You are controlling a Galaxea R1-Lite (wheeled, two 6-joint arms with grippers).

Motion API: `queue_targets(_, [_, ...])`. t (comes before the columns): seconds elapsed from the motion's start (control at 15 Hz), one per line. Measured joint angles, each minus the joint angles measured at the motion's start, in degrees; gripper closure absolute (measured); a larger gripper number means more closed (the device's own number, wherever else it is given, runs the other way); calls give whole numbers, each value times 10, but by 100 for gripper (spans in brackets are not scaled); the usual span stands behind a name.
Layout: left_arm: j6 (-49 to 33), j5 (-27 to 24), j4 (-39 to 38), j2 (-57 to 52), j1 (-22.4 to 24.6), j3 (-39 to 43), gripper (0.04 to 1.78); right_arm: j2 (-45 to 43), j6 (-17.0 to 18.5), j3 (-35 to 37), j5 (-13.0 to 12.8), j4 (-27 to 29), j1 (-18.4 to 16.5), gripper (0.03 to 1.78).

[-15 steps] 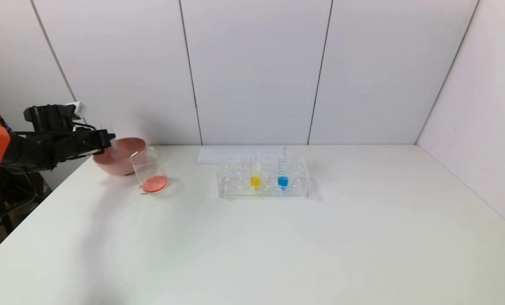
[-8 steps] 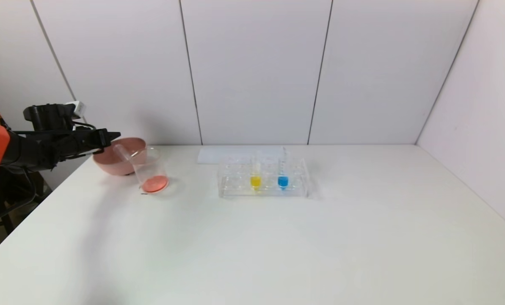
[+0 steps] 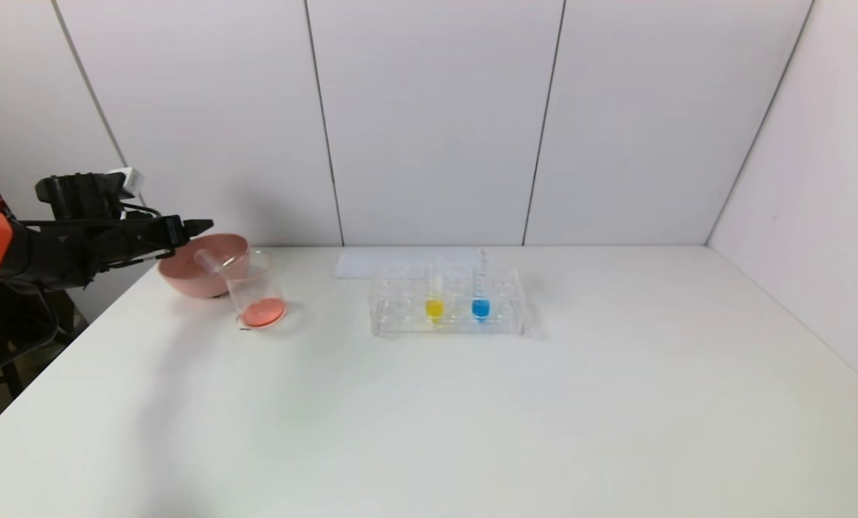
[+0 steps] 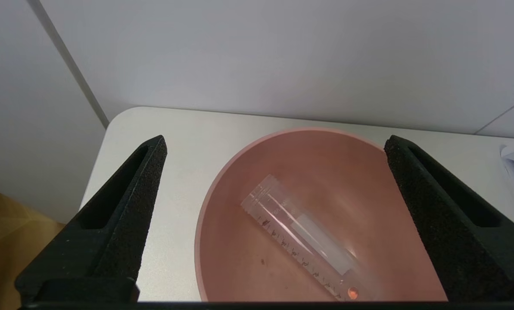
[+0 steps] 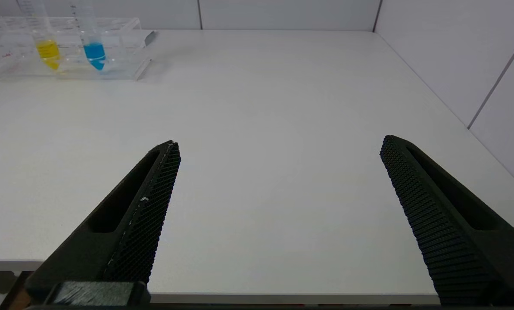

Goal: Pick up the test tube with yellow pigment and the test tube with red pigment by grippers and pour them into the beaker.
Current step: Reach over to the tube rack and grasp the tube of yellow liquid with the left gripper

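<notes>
The test tube with red pigment [image 4: 300, 241] lies slanted inside the pink bowl [image 4: 239, 267], empty but for one red drop at its round end. It also shows in the head view [image 3: 208, 262]. My left gripper [image 4: 275, 142] is open and empty just above the bowl, seen at the far left in the head view [image 3: 202, 226]. The beaker [image 3: 252, 282] stands beside the bowl with orange-red liquid at its bottom. The test tube with yellow pigment [image 3: 434, 302] stands in the clear rack [image 3: 504, 316]. My right gripper [image 5: 279, 142] is open and empty over the table's front edge.
A tube with blue liquid [image 3: 480, 302] stands next to the yellow one in the rack; both show in the right wrist view, yellow tube [image 5: 48, 47] and blue tube [image 5: 94, 49]. A white sheet [image 3: 371, 262] lies behind the rack. Walls close the back and right.
My left gripper held the emptied red tube over the bowl, then opened. The tube dropped into the bowl and lies there. The gripper has barely moved.
</notes>
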Motion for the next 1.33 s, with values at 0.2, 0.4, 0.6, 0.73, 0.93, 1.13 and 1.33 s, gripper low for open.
queue_targets(0.2, [3, -1, -1, -25, -1, 19, 6, 0, 0, 0, 0, 0, 0, 11])
queue_targets(0.4, [3, 1, -1, -64, -4, 49, 6, 0, 0, 0, 0, 0, 0, 11])
queue_targets(0.6, [9, 2, -2, -125, -5, 95, 6, 0, 0, 0, 0, 0, 0, 11])
queue_targets(0.73, [16, 2, -1, -174, -9, 131, 6, 0, 0, 0, 0, 0, 0, 11])
queue_targets(0.93, [21, 2, -1, -252, -22, 196, 6, 0, 0, 0, 0, 0, 0, 11])
queue_targets(1.13, [24, 2, -1, -323, -32, 253, 6, 0, 0, 0, 0, 0, 0, 11])
queue_targets(1.33, [26, 0, -1, -394, -47, 306, 6, 0, 0, 0, 0, 0, 0, 11])
